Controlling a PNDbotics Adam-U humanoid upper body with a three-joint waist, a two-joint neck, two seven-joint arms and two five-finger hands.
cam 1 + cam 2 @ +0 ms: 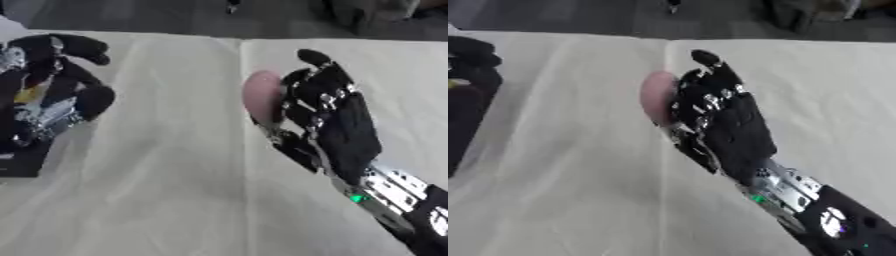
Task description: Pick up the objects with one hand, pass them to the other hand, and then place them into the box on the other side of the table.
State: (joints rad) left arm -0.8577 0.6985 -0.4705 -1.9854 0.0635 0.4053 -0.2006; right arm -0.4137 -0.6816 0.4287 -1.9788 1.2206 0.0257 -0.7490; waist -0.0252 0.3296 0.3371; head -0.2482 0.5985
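A pink rounded object (pixel 261 96) is held above the middle of the white cloth, with my right hand (pixel 337 125) shut on it from the right. The fingers curl round its right side and one finger points up; the back of the hand faces me. My left hand (pixel 54 85) hangs at the left edge, its fingers spread and loosely bent towards the right, well away from the pink object. A small yellow patch (pixel 31 93) shows at its palm; I cannot tell what it is.
The table wears a white cloth (pixel 175 190) with a crease running down its middle. A flat black shape (pixel 22 162) lies under the left hand at the left edge. Dark floor and dark items lie beyond the far edge.
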